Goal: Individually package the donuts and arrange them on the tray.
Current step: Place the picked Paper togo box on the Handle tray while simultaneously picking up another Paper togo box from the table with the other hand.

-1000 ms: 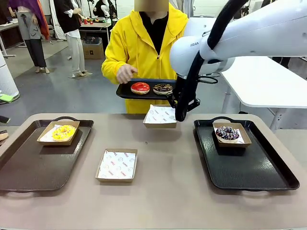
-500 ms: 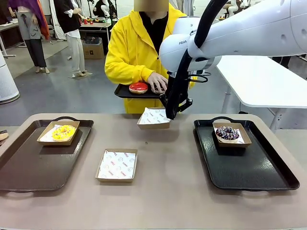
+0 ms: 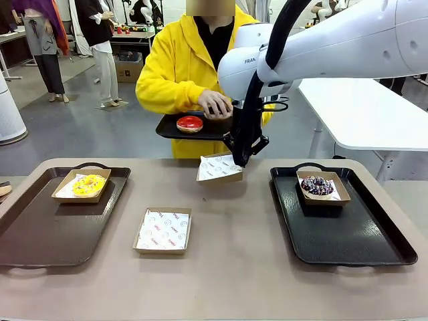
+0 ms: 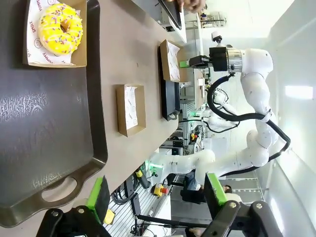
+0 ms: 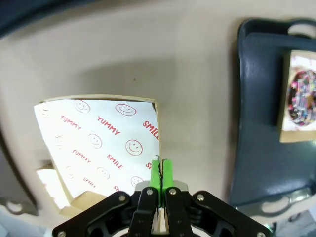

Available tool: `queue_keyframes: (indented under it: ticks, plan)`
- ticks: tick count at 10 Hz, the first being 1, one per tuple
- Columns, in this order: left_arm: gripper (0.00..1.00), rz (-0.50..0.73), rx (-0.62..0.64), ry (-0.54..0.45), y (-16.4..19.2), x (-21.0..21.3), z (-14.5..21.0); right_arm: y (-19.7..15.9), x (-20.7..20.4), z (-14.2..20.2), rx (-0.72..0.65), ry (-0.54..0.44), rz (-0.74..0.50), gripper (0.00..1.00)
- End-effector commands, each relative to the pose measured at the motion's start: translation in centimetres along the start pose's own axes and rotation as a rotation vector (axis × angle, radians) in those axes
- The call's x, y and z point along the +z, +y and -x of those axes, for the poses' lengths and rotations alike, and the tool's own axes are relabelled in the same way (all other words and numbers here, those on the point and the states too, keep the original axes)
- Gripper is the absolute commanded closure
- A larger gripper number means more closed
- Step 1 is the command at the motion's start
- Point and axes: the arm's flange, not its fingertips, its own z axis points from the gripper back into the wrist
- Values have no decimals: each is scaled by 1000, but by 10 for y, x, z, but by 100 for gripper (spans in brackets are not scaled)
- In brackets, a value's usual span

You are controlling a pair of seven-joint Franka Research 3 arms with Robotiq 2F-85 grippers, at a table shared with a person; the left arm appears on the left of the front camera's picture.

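Right gripper: clenched on one edge of the lifted box. The box hangs tilted above the table, just before the person's tray.
Left gripper: released, jaws wide, nothing between them, over the handle end of the left tray.
Donut positions: yellow-glazed donut boxed on the left tray; chocolate donut boxed on the right tray; red-glazed donut unpackaged on the person's tray.
Person's hand: on that tray, beside the red-glazed donut and close to the right arm; what it covers is hidden.
Risk, grip: the pinch is thin and one-sided. A donut's weight likely levers the lifted box down or out of the pads. Whether they hold cardboard or only liner cannot be told.
Risk, tilt: a donut placed now may slide off.
Risk, contact: hand and arm are close; either moving could knock the tray.
Count, donuts seen: three.
Count, boxes: four (two filled, the lifted box, the spare box on the table).
Count, trays: three.
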Motion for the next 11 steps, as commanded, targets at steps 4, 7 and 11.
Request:
queue_keyframes:
  ticks: [4, 7, 11]
  plan:
    - [0, 4, 0, -2, 0, 1, 1, 2, 2, 4, -39, 3, -7, 100]
    - [0, 4, 0, -2, 0, 1, 1, 2, 2, 4, -39, 3, -7, 100]
    - [0, 4, 0, -2, 0, 1, 1, 2, 2, 4, -39, 3, -7, 100]
